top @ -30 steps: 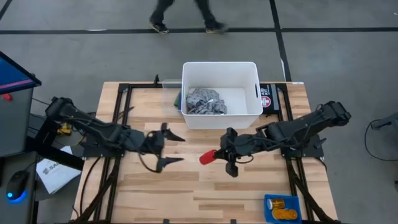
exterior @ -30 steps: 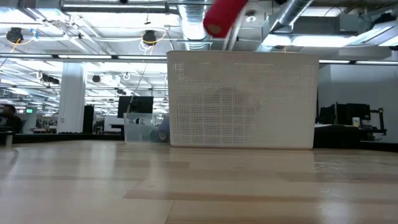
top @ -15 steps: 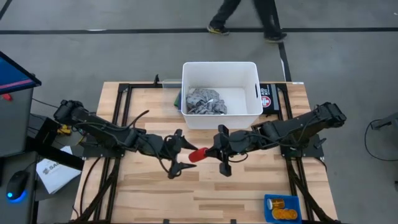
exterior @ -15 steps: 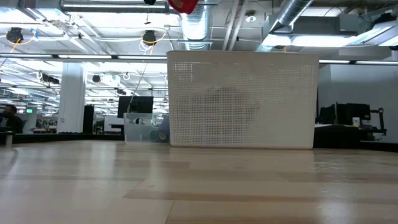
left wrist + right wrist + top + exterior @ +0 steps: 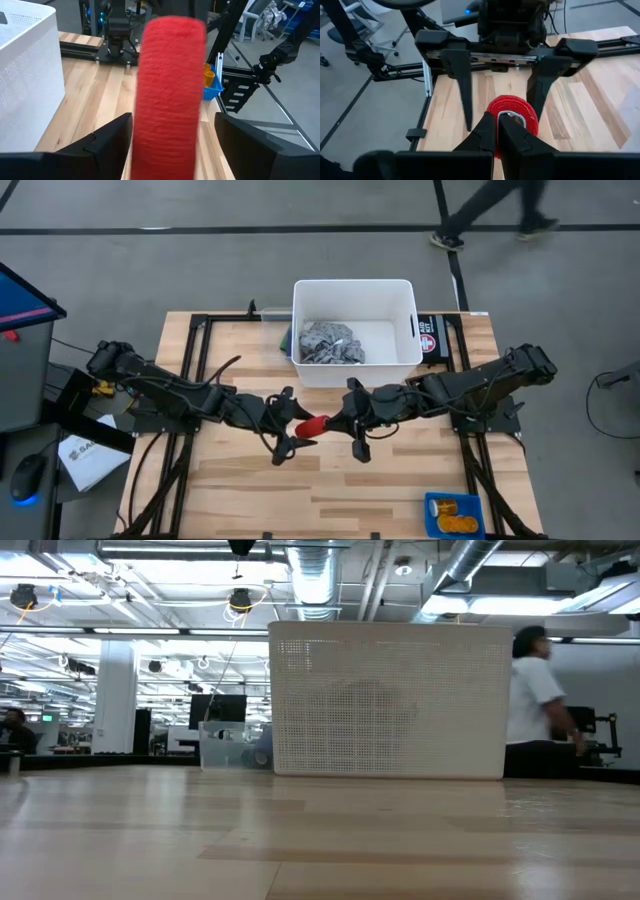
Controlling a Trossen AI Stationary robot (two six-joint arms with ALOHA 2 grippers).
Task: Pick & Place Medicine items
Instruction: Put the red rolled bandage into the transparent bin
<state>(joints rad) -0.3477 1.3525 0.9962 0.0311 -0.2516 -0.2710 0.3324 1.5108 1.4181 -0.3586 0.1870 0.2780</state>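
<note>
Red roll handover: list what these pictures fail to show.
- Low view: red roll, left hand and right hand are cut off above the top edge.
- Left wrist view: the blurred roll hides the right hand's grip.
- High view: orange items in the blue tray are too small to count.

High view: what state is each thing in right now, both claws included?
Red fabric roll: held off the table by the right claw.
Right claw: shut on the roll.
Left claw: open, fingers either side of the roll.
White plastic bin: upright, grey rag inside.
Orange pill bottles: in the blue tray, untouched.
</note>
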